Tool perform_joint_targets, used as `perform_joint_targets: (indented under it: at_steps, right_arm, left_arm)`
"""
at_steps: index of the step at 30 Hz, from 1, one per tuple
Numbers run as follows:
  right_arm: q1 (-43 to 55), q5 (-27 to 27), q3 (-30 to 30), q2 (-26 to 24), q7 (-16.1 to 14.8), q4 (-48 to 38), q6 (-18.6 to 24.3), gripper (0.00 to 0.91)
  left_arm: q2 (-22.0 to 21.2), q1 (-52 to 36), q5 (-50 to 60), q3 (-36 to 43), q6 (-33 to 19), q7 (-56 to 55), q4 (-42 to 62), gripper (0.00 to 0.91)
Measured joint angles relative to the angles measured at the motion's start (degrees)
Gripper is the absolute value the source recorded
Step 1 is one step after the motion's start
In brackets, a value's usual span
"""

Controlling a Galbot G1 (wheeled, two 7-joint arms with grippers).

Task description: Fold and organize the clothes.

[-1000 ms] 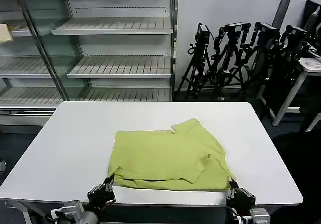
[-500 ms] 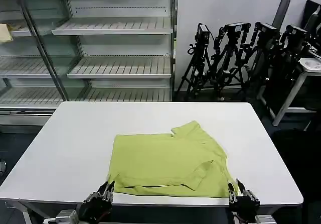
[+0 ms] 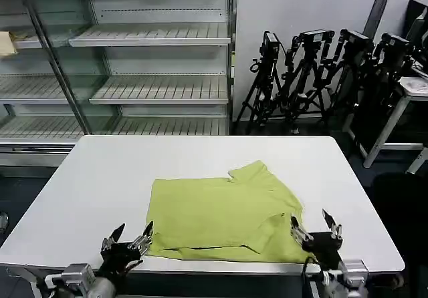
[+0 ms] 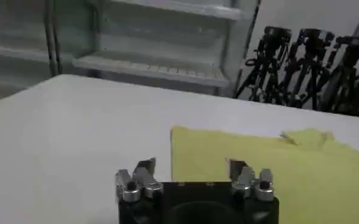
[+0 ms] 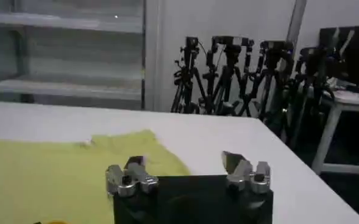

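Observation:
The clothes are one lime yellow-green T-shirt (image 3: 221,211), lying partly folded and plain side up on the white table (image 3: 100,171), with a sleeve poking out at its far side. My left gripper (image 3: 134,231) stands open at the shirt's near left corner, just above the table's front edge. In the left wrist view the left gripper (image 4: 191,165) straddles the edge of the shirt (image 4: 277,164) without holding it. My right gripper (image 3: 311,221) stands open at the near right corner. The right wrist view has the right gripper (image 5: 182,159) spanning the border of the shirt (image 5: 51,170).
Empty wire shelves (image 3: 154,91) stand behind the table on the left. A cluster of black tripods (image 3: 321,71) and a small white side table (image 3: 414,87) stand at the back right. Bare tabletop surrounds the shirt on its left, far and right sides.
Both grippers, narrow at the shirt's near corners before, dipped toward the table's front edge, then opened wide and rose. The shirt's near hem shifted slightly toward the front edge.

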Motion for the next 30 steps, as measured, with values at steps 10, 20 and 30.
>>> perform_joint_targets:
  at_steps: [10,20,30]
  right_arm:
    - [19.52,1.67,-7.83,1.32,1.84,-14.93,-2.77,0.907]
    - [34.51,1.7,-13.33,3.95,2.93,-30.26,-3.88,0.907]
    - [43.77,2.54,-15.8,6.31,3.27,-42.87,-4.35,0.907]
  left_arm:
    - [4.44,-14.32,-4.47,3.46,0.65,-2.87,11.86,0.907]
    - [7.66,-27.46,-7.61,8.53,0.84,-4.24,24.37,0.907]
    - [7.78,-36.91,-7.8,14.25,0.92,-4.8,34.57,0.907]
